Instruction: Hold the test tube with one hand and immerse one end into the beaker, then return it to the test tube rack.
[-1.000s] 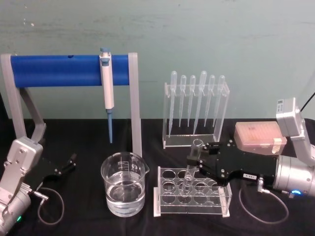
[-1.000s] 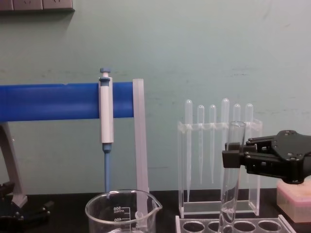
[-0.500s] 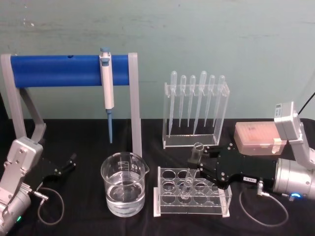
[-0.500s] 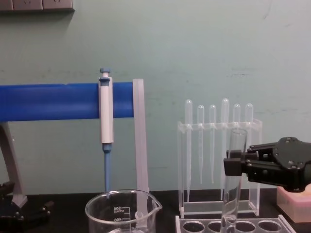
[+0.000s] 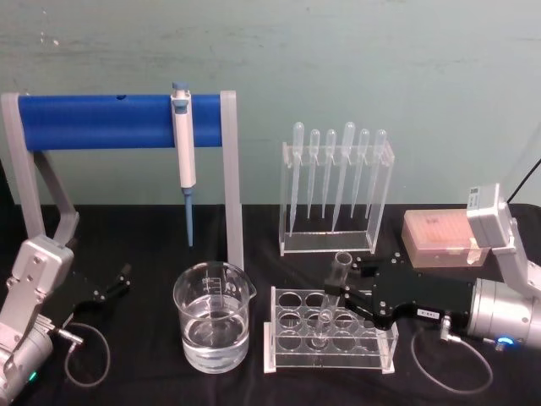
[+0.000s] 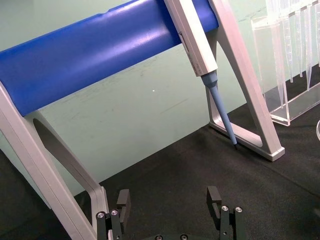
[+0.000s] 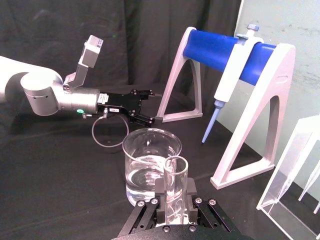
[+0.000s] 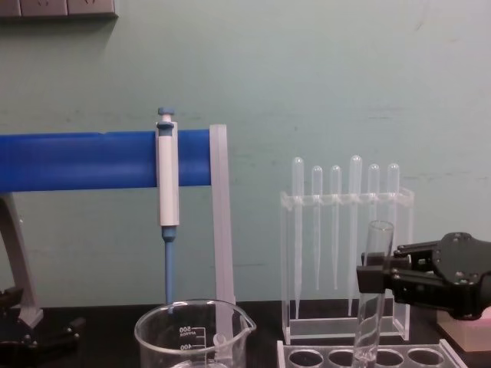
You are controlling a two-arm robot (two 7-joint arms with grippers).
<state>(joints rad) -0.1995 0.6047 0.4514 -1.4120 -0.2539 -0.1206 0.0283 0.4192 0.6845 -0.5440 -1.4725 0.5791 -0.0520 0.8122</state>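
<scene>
We note the right gripper (image 5: 341, 294) has come lower than a second ago, jaws still clamped on the test tube (image 5: 331, 292), its foot down in the rack (image 5: 331, 329) (tilted slightly). Left gripper (image 5: 118, 283) parked, jaws apart, beside the beaker (image 5: 213, 315).

We're looking at a lab bench here: a black tabletop (image 5: 152, 228) against a pale green wall, a blue-and-white pipettor (image 5: 183, 144) hanging on a blue-barred stand (image 5: 101, 121) at the back left, plastic pipettes (image 5: 336, 173) in a clear holder, a graduated glass beaker (image 5: 212, 328), a test-tube rack (image 5: 334, 338) near the front edge.
</scene>
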